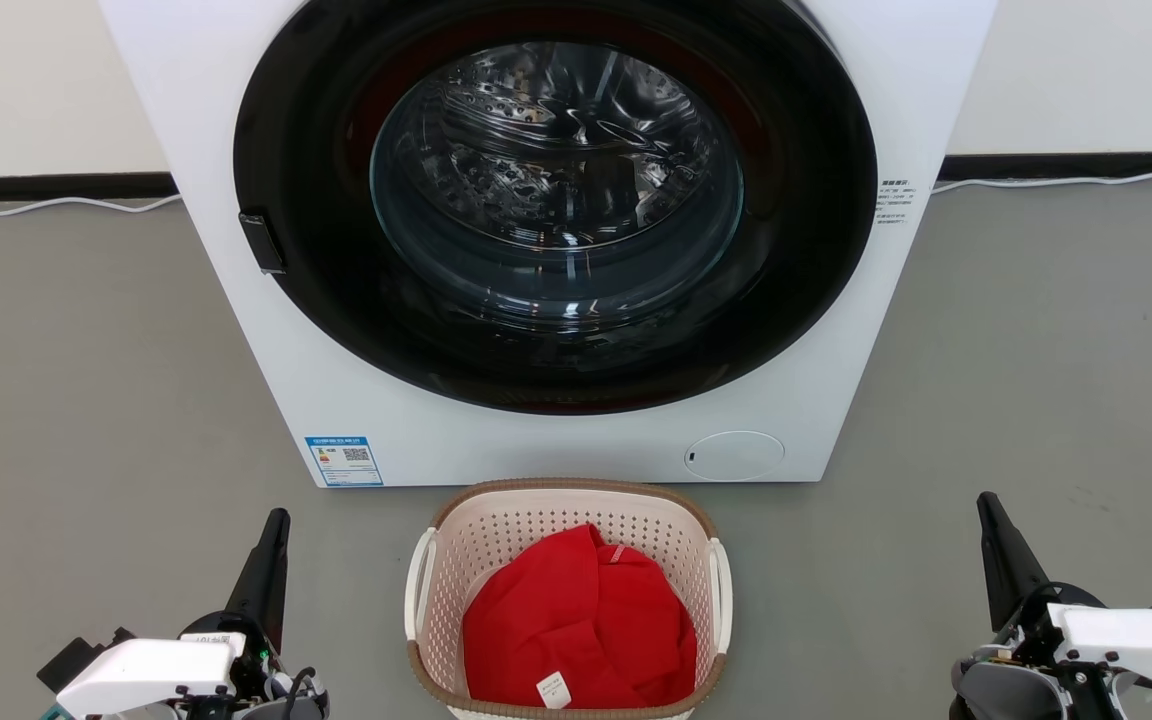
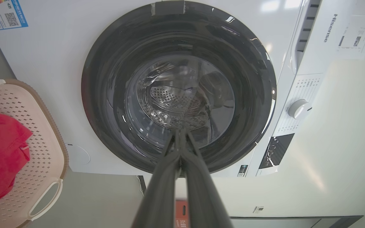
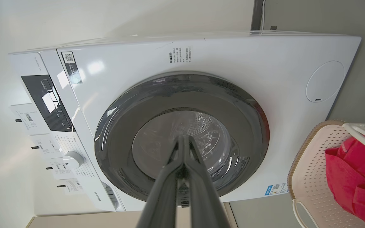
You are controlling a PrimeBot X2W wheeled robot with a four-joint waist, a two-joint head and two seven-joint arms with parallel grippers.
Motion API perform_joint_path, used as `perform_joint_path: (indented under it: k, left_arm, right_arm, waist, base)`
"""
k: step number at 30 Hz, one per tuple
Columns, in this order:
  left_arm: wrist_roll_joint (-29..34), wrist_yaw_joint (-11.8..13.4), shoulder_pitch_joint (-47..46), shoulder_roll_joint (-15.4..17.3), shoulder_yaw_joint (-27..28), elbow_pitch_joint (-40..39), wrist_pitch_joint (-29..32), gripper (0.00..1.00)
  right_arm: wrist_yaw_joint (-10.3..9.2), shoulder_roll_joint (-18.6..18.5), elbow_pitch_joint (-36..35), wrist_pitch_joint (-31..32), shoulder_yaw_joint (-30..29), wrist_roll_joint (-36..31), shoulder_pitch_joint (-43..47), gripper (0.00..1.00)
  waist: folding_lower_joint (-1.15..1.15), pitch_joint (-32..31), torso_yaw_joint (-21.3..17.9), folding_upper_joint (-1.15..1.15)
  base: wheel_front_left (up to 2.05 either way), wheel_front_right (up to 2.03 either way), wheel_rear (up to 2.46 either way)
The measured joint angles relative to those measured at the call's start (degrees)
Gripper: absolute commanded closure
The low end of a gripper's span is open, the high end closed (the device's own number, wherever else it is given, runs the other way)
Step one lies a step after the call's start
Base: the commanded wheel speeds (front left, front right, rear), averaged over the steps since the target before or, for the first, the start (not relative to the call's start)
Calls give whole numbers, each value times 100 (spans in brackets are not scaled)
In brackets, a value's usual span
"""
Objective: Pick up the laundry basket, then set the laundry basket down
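Judging from how things lie, the task is at its very start: the laundry basket (image 1: 536,528) stands on the grey floor (image 1: 86,400) and neither lifting nor setting down is done. In the head view it sits at 6 o'clock, just in front of the white washing machine (image 1: 556,445), with no floor showing between them. A red garment (image 1: 576,620) lies bunched inside it, a white tag showing near its front edge.

The left gripper (image 1: 276,525) is low at 7 o'clock and the right gripper (image 1: 988,508) low at 5 o'clock, each well apart from the basket and touching nothing. Both have their two dark fingers pressed together and empty; the wrist views confirm this, the left gripper (image 2: 180,132) and right gripper (image 3: 184,138) each pointing at the machine's door with tips meeting. The basket's white side handles, left handle (image 1: 419,580) and right handle (image 1: 721,590), face the grippers, so they look like the likely places to take hold, once the fingers part.

The floor is smooth, flat and matte grey. At 12 o'clock a pale wall (image 1: 36,80) meets it along a black baseboard (image 1: 36,186), with a white cable (image 1: 36,205) trailing beside it. The machine's round door glass (image 1: 556,190) is shut, showing the steel drum behind it; a blue energy label (image 1: 344,460) sits at its lower left corner.
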Motion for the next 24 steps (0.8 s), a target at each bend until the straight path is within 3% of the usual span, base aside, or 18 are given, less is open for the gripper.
perform_joint_path:
  k: [19,20,24]
  left_arm:
    - [0,0,0,0,0,0,0,100]
    - [0,1,14,-3,-1,23,-4,0]
    - [0,9,252,-57,-7,282,-9,0]
  right_arm:
    - [0,0,0,0,0,0,0,100]
    - [0,1,23,-1,4,0,17,0]
    - [0,52,258,-2,33,0,238,0]
  waist:
    - [0,0,0,0]
    - [0,0,0,0]
    - [0,1,0,0]
  base:
    - [0,0,0]
    - [0,0,0]
    - [0,0,0]
